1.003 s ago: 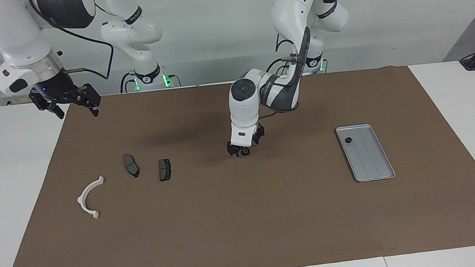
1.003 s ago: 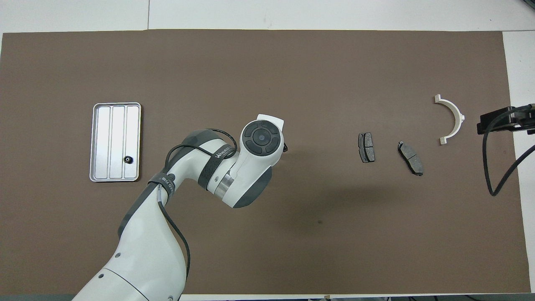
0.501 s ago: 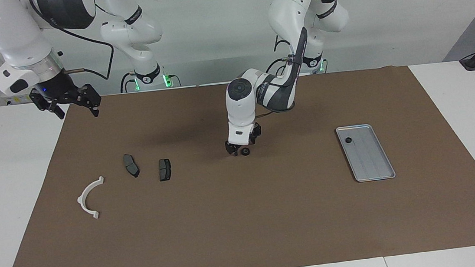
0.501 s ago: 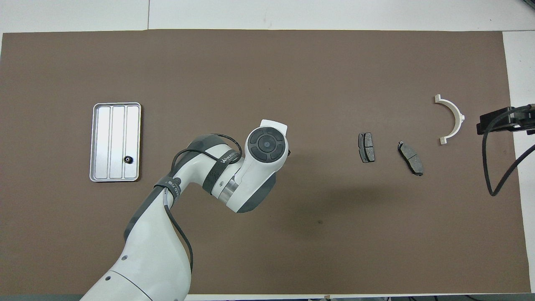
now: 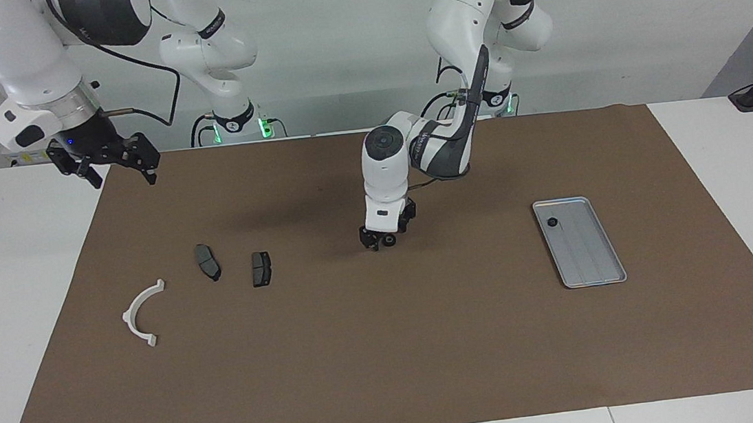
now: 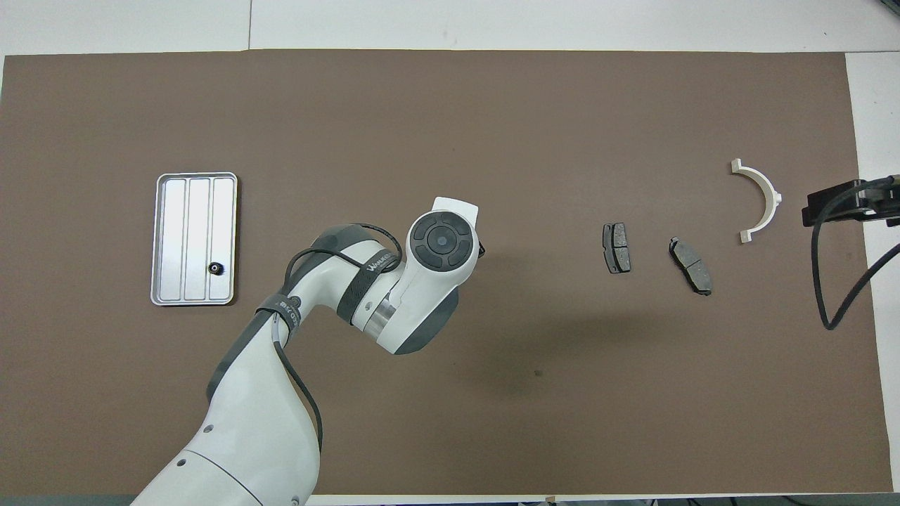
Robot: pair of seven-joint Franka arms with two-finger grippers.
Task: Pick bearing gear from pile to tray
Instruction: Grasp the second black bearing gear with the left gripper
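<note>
One small black bearing gear point(image 5: 388, 240) sits on the table mat mid-table, by the open left claw point(image 5: 383, 240); rigid, light, likely slippery, best pinched across its rim. Right claw point(image 5: 115, 164) waits released.

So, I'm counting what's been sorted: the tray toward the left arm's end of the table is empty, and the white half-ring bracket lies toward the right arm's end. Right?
Not quite. The tray isn't empty: the overhead view shows one small black gear in it. The white half-ring bracket does lie toward the right arm's end.
</note>
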